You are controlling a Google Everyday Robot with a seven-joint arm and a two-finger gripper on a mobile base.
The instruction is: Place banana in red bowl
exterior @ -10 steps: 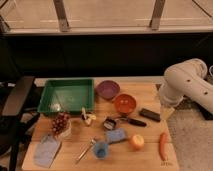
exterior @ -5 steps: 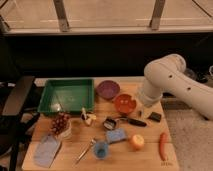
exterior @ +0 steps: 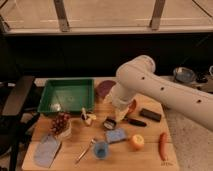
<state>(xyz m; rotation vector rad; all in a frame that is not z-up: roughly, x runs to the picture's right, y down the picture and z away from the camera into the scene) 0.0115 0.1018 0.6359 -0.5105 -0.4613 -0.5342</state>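
Banana (exterior: 88,117): middle of the desk (exterior: 145,152), slightly left.
Gripper (exterior: 116,114): high, just right of the banana; open or closed, cannot tell.
Red bowl (exterior: 132,106): right of centre, mostly under the arm.
Approach: centre over the banana and grip across its width.

I see a green tray (exterior: 70,94) far left, a purple bowl (exterior: 102,89) to its right, grapes (exterior: 60,122) near left, a blue cup (exterior: 101,149) near centre, and an orange (exterior: 136,142) and carrot (exterior: 162,146) near right.
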